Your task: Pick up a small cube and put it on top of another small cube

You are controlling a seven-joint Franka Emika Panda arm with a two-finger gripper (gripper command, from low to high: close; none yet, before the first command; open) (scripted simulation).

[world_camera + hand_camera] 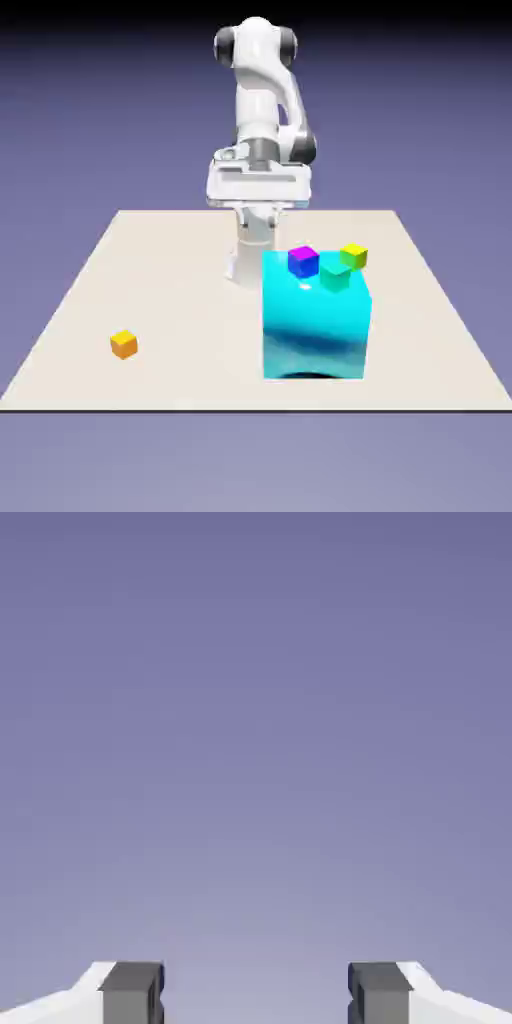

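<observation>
The small cube (123, 344), tiny and orange-yellow, lies alone on the table toward the exterior view's left, near the front edge. My gripper (256, 999) is open. Its two grey fingertips (131, 994) stand wide apart with only the blue-violet backdrop between them. In the exterior view the white hand (258, 186) hangs high above the table's far edge, well away from the small cube. No cube shows in the hand view.
A big cyan block (317, 325) stands right of the table's middle. On its top sit a purple-blue cube (303, 261), a yellow-green cube (353, 256) and a teal-green cube (335, 277). The beige table (180, 270) ends in a front edge close below the block.
</observation>
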